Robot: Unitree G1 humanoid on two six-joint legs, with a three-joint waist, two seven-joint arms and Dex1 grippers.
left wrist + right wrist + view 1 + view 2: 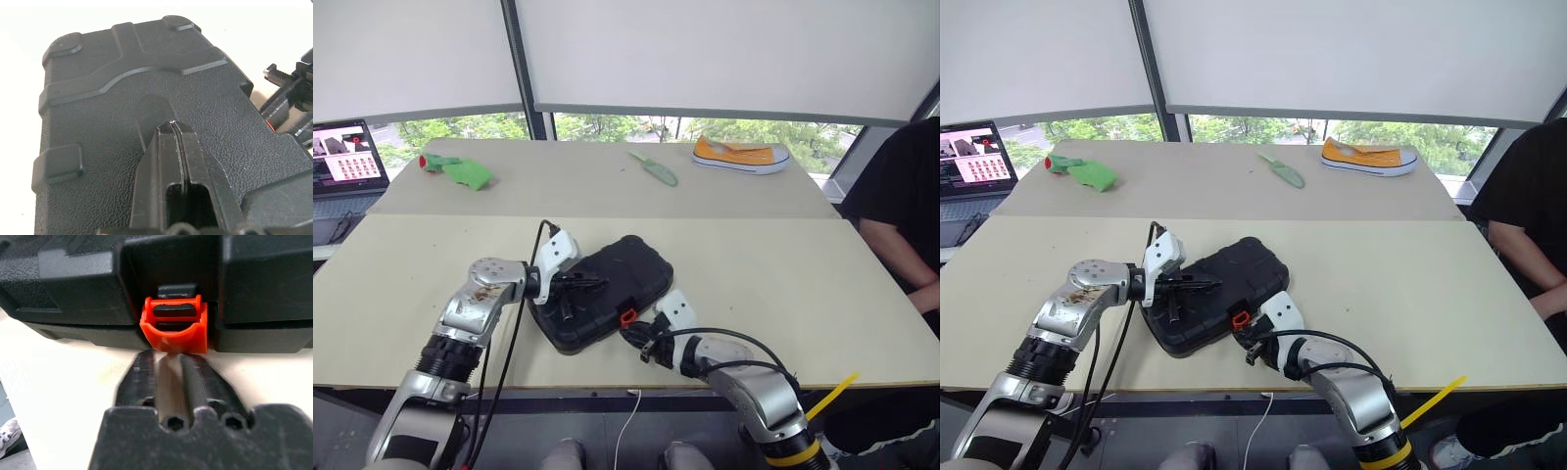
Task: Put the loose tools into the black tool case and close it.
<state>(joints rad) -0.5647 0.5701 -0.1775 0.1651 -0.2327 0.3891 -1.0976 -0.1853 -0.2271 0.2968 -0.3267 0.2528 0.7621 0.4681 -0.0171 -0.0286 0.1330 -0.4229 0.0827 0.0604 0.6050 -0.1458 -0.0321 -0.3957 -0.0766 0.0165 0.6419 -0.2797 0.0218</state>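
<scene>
The black tool case (636, 259) lies closed near the table's front edge, textured lid up. My left gripper (597, 284) is shut, and its fingertips (172, 125) rest on the lid's middle. At the case's front edge is a small orange latch (175, 328). My right gripper (638, 339) is right in front of that latch, low over the table, and its fingers (142, 377) stand a little apart just below the latch, holding nothing. The loose tools are out of view.
On the far table lie a green trowel (654, 168), an orange shoe (741, 154) and a green object with a red end (455, 169). A laptop (347, 162) stands at the far left. A person in black (901, 206) sits at the right.
</scene>
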